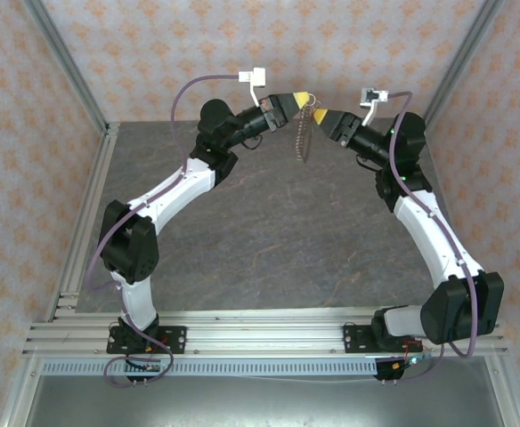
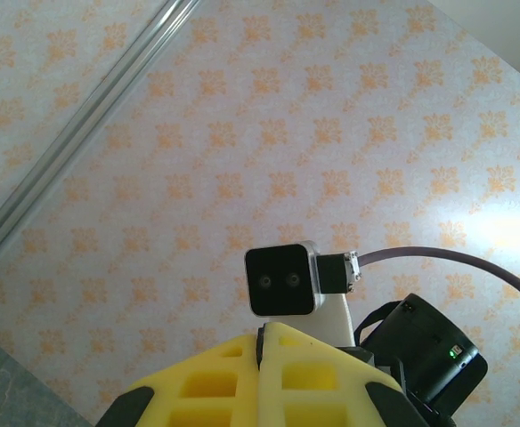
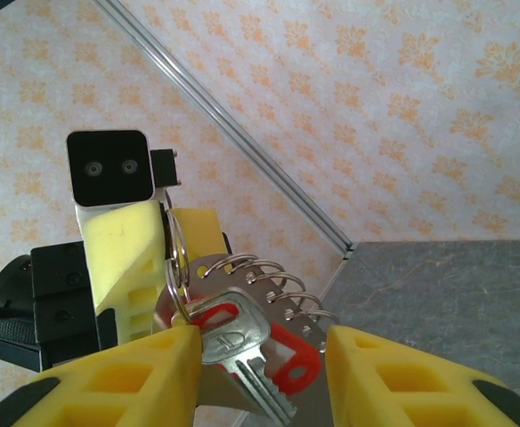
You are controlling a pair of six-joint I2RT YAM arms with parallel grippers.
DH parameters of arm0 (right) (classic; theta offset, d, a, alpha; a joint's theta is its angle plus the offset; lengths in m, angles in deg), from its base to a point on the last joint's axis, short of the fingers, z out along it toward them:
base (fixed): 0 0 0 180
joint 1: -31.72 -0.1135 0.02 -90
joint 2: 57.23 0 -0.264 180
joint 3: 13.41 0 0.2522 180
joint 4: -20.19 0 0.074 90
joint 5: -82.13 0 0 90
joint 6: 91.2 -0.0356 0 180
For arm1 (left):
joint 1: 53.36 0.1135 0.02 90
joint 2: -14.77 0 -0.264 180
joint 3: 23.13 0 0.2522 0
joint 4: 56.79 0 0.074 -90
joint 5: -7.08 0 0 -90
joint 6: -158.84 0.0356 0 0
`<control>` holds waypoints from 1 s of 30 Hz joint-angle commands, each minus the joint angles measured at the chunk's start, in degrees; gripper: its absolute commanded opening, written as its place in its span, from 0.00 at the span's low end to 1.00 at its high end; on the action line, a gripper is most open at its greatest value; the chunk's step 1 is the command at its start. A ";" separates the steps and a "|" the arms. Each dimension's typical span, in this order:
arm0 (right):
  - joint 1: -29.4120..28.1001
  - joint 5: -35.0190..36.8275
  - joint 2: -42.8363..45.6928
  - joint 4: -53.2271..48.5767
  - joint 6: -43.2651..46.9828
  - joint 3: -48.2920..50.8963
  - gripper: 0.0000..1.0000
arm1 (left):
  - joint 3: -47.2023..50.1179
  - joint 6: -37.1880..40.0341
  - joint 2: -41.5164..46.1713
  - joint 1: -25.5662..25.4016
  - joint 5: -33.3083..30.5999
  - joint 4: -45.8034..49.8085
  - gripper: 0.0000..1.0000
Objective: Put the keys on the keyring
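The left tool (image 2: 262, 342) is clenched: its own wrist view shows the two yellow fingers (image 2: 207, 387) pressed together along a thin seam, cut off by the bottom edge, so what they pinch is hidden there. From the right wrist, the split ring of the keyring (image 3: 174, 260) runs between those fingers, so the left tool is grasping the keyring, raised well above the grey surface (image 1: 269, 231) at the far end of the enclosure.

From above, the keyring is only a thin grey-brown strip with a jagged edge, hanging between the two yellow tips. No detail can be made out at that size.

The right tool (image 3: 260, 336) has its fingers (image 3: 126, 382) apart. The keys (image 3: 233, 342) hang in the gap below the ring. The silver head lies against one finger, and the blade is cut off at the bottom edge. Behind it sits a red piece (image 3: 297, 365), partly covered by the blade, on a metal plate that reaches to the other finger. I cannot tell whether the right tool is squeezing this bundle or only flanking it. A row of wire loops (image 3: 278, 283) arches over the plate, with their far ends hidden.

The key head carries a stamped mark, too small and blurred to read. Each wrist view faces the other arm's black camera (image 2: 282, 280), which has two lenses. The lower arm links are cropped.
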 commanded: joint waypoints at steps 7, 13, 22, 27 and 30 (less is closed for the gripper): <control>-1.70 -2.12 -0.43 5.05 -0.23 -1.93 0.42 | -0.65 0.86 2.43 -0.70 -0.29 -1.12 0.00; -1.79 -2.37 -0.33 5.19 -0.17 -1.50 0.16 | -0.43 1.16 2.61 -0.71 -0.52 -0.98 0.00; -2.25 -2.30 0.99 4.91 -0.17 0.51 0.00 | 0.10 1.55 3.02 -0.73 -1.45 -0.85 0.00; -4.64 -2.14 0.56 2.28 1.91 -0.26 0.00 | 0.36 1.63 3.16 -0.68 -1.61 -0.95 0.00; -7.11 -1.75 -0.32 -4.09 6.72 -2.29 0.00 | 0.63 1.69 3.33 -0.73 -1.85 -1.08 0.00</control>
